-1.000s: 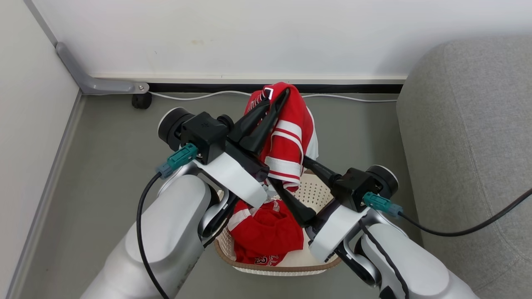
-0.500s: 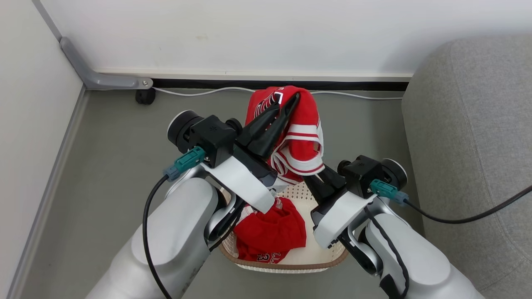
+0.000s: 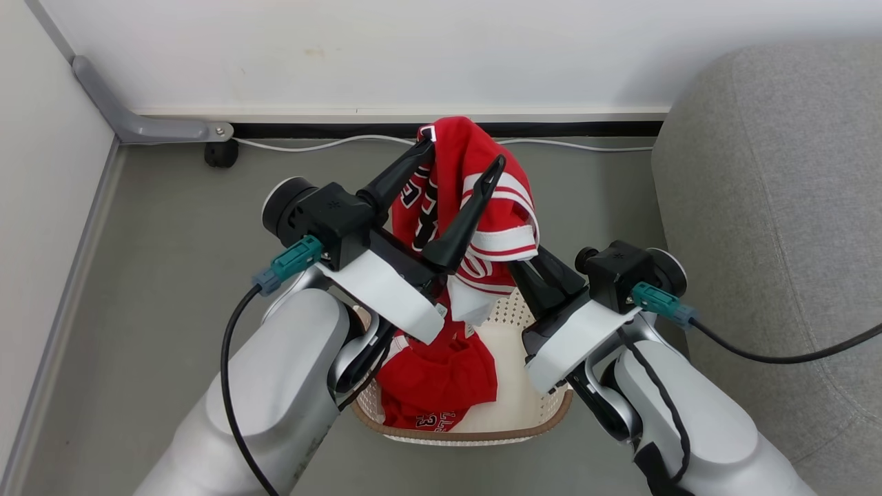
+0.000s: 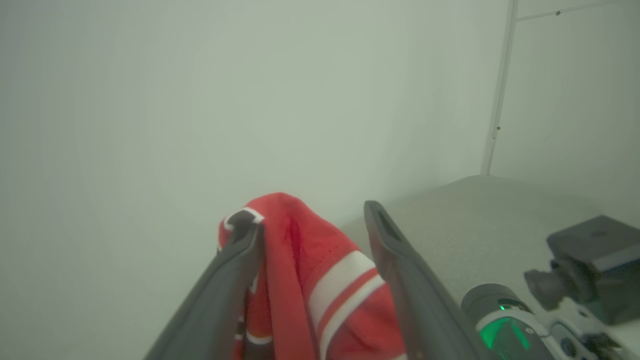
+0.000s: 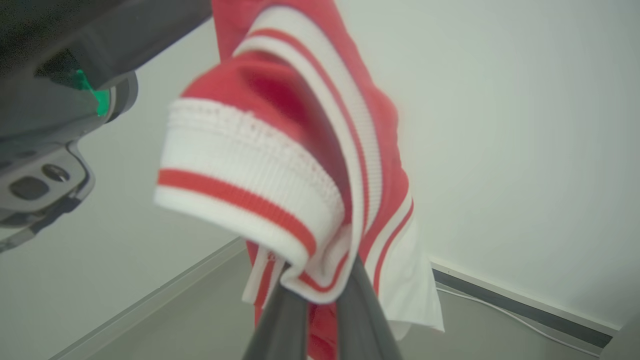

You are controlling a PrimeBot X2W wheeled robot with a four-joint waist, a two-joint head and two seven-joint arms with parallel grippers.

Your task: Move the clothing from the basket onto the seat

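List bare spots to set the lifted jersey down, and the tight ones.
Free: the seat right of the basket, bare fabric; the floor left of the basket; the basket's right half, beside the second jersey. Crowded: above the basket, where the open left tool, the shut right tool and the lifted jersey meet.

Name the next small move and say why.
Probably draw the left gripper off the lifted jersey: its jaws stand open with cloth loose between them, while the right gripper is shut on the striped hem and can carry it to the seat.
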